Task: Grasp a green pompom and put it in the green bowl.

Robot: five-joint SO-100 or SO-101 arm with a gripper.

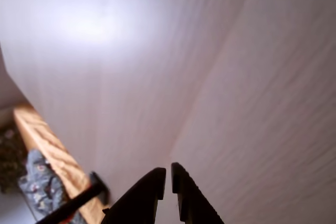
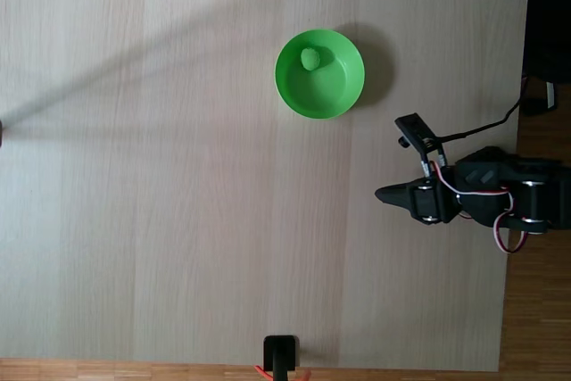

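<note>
The green pompom (image 2: 310,58) is sitting inside the green bowl (image 2: 343,95), up against its upper-left wall in the fixed view. The bowl is resting on the pale wood counter (image 2: 161,202), and the arm is lying well apart from it at the counter's right edge. The tool (image 2: 382,194) is pointing left there; in the wrist view its dark fingers (image 1: 144,195) are hanging nearly together, clenched on nothing, tool (image 1: 168,174) over bare counter (image 1: 157,66).

Bare table (image 2: 161,176) lies open all around; the green bowl (image 2: 343,100) alone stands on it.
</note>
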